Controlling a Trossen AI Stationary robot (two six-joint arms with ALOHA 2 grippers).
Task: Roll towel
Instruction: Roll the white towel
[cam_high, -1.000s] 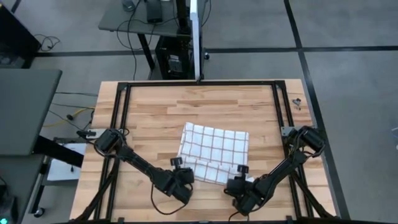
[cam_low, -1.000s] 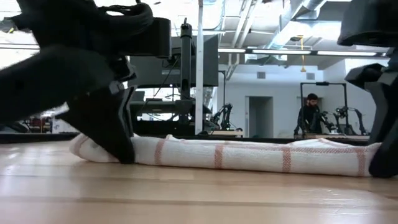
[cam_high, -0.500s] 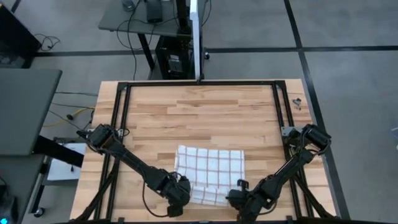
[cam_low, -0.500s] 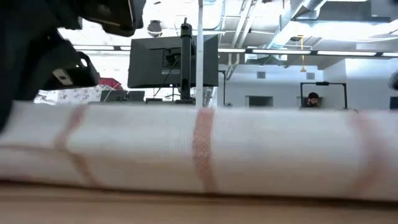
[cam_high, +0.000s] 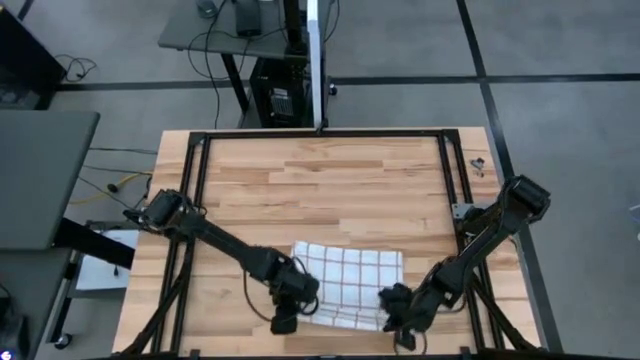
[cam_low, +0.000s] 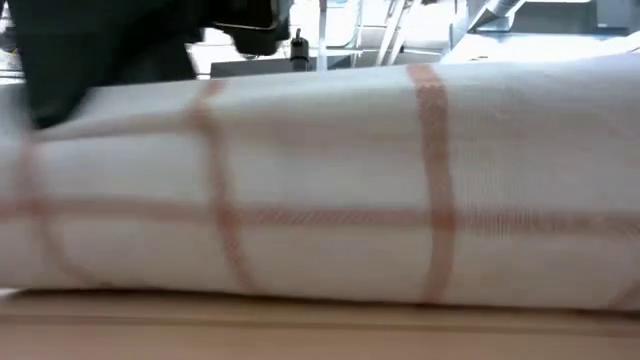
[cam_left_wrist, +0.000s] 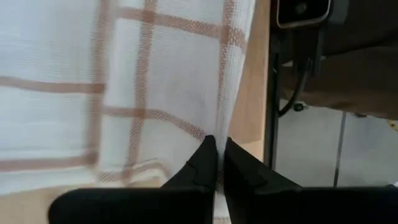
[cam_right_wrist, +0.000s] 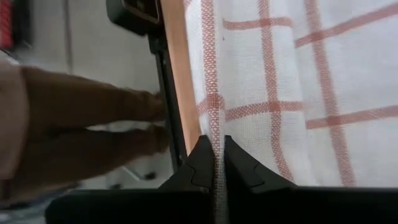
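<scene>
A white cotton towel with a thin red-brown check pattern (cam_high: 345, 285) lies on the light wooden plank tabletop (cam_high: 320, 185), close to the near edge and roughly midway between the left and right edges. From above it shows as a slightly skewed rectangle, its far part flat on the wood. In the low view the towel (cam_low: 330, 190) fills nearly the whole picture just above the tabletop surface (cam_low: 320, 330).

The left end effector (cam_high: 290, 310) sits at the towel's near left corner. In its wrist view its two dark fingers (cam_left_wrist: 205, 165) are pressed together with the towel's edge (cam_left_wrist: 155, 81) pinched between them.

The right end effector (cam_high: 400, 310) sits at the towel's near right corner. Its own dark fingers (cam_right_wrist: 202, 162) are likewise closed tight on the hem of the cloth (cam_right_wrist: 280, 81), which spreads away from them.

Beyond the tabletop's edge in the right wrist view stands a person in tan trousers (cam_right_wrist: 81, 130) on the floor.
</scene>
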